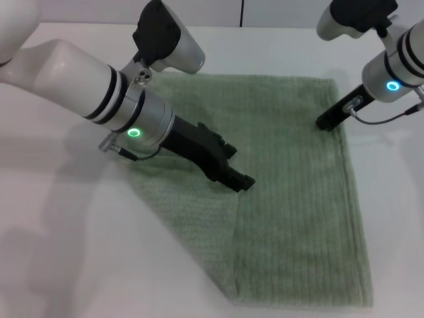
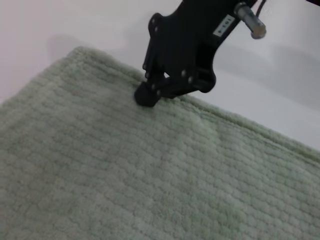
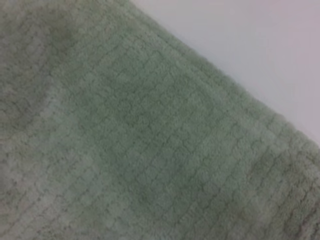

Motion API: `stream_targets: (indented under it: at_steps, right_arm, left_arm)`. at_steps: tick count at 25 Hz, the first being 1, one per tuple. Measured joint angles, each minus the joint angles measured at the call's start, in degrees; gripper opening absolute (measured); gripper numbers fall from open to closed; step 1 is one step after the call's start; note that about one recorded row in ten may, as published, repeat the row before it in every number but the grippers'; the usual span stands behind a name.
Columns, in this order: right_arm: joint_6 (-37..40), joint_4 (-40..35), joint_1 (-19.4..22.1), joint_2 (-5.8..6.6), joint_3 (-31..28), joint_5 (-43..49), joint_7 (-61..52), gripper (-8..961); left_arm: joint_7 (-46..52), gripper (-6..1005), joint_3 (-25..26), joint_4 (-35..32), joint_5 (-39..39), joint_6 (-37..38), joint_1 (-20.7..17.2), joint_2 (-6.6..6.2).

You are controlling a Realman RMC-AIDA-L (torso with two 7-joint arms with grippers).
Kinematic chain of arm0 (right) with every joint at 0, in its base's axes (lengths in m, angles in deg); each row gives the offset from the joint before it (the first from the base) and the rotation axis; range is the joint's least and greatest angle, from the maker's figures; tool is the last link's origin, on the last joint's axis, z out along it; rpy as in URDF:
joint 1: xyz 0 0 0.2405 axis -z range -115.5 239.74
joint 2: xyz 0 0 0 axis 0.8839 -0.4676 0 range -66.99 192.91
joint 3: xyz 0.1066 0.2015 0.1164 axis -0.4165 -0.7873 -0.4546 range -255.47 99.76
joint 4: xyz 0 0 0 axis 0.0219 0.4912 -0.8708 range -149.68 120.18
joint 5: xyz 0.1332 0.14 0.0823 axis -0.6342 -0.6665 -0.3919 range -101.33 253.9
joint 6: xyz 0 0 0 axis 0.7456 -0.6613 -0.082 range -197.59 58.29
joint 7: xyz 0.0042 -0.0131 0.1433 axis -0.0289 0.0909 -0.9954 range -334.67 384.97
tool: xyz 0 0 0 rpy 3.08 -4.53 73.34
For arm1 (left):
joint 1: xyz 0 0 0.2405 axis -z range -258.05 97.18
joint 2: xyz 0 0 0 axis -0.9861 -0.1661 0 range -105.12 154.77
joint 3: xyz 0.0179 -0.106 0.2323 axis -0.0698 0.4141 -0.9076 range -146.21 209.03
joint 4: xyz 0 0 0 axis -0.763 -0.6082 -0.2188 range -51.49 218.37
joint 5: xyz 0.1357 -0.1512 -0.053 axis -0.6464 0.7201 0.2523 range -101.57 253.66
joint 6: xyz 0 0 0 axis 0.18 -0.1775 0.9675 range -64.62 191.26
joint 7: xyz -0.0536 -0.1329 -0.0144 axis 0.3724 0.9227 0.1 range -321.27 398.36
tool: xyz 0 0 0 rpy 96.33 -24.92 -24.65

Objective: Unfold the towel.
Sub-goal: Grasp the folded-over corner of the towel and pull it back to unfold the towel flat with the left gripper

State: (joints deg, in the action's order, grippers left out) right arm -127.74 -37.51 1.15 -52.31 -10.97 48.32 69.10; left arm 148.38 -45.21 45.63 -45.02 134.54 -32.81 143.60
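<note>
Towel (image 1: pixel 291 199) lies on the white surface (image 1: pixel 59 218), mostly spread, but 1 flap on the robot's left looks folded over along a diagonal edge, so I judge 1 fold left to open. Left gripper (image 1: pixel 244 180) low over towel middle, right gripper (image 1: pixel 324 124) tip on far right edge; left is open and empty, right is shut and may hold cloth. Sage-green ribbed terry, soft, hemmed edges, roughly square

I see a plain white table (image 1: pixel 59 218) under everything, and lying flat on it the sage-green towel (image 1: pixel 298 199), one layer folded over along its left side
</note>
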Motion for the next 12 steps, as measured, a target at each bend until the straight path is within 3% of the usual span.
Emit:
stream_targets:
  at_steps: [12]
  right_arm:
    - [0.00,0.00,-0.11,-0.37,-0.01,-0.06,-0.01,-1]
  left_arm:
    - [0.12,787,-2.92,1.34,0.48,-2.49,0.38,0.04]
